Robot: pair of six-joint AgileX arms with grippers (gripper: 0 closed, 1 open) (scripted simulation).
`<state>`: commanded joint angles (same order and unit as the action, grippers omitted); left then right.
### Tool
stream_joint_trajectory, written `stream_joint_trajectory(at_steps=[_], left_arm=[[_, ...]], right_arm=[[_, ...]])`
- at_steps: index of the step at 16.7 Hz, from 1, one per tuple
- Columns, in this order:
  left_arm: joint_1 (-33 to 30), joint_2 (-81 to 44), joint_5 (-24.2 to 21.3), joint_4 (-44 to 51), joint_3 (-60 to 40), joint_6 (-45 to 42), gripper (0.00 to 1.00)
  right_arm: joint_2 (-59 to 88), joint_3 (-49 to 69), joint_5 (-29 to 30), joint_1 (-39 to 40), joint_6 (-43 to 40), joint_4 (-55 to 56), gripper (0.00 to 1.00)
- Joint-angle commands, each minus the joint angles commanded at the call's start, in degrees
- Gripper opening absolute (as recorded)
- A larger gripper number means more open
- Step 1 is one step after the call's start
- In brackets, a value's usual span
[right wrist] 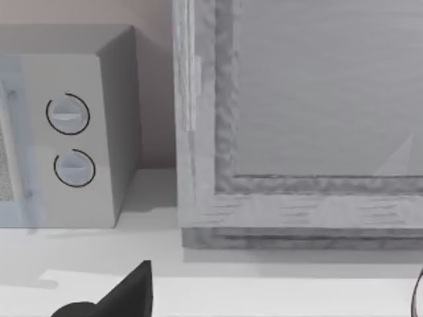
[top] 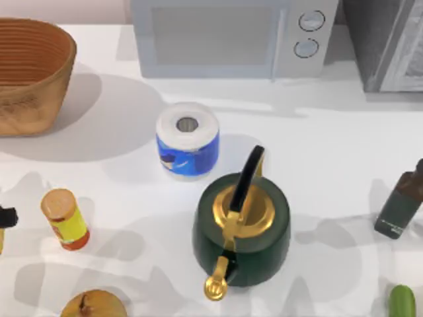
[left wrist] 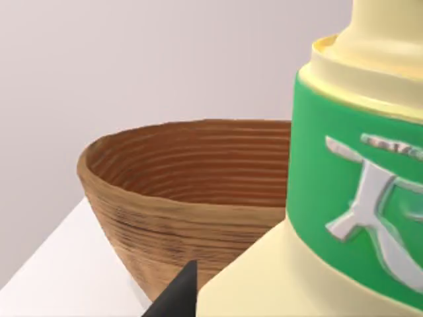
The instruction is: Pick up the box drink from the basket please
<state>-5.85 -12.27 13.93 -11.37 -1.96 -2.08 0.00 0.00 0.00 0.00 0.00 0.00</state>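
Filling the near part of the left wrist view is the box drink (left wrist: 344,218), pale yellow with a green band and a silver mark, right up against the camera with a dark fingertip (left wrist: 178,297) of the left gripper beside it. It looks held, clear of the basket (left wrist: 172,191), which sits behind and below it with its ribbed inside bare. I cannot tell for sure how the fingers close. My judgement is that the lift out is done or nearly so, and the next move calls for keeping the carton steady and clear of the wicker rim.

From above, a dark bit of the left gripper (top: 6,216) shows at the table's left edge, near a yellow bottle (top: 65,219). Further out stand an onion (top: 94,305), a green kettle (top: 241,228), a paper roll (top: 188,139), a dark bottle (top: 402,201) and, at the back, the basket (top: 30,72) and a microwave (top: 231,36). The bottle stands nearest and could be knocked.

The right arm is parked facing the grey-framed box beside the microwave; one dark finger (right wrist: 129,290) shows, and its opening cannot be told.
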Motion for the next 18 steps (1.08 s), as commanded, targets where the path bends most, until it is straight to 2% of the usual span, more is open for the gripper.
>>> stream_joint_trajectory(at_steps=[12, 15, 18], left_arm=[[-23.57, -43.21, 50.15, -41.34, -9.09, -5.14, 0.00], [-28.16, -51.12, 58.88, -47.89, -10.04, -5.42, 0.00], [-30.51, -54.93, 62.80, -50.93, -10.45, -5.42, 0.00]], right_arm=[[0.00, 0.00, 0.00, 0.00, 0.00, 0.00, 1.00], [0.00, 0.00, 0.00, 0.00, 0.00, 0.00, 1.00], [0.00, 0.00, 0.00, 0.00, 0.00, 0.00, 1.00]])
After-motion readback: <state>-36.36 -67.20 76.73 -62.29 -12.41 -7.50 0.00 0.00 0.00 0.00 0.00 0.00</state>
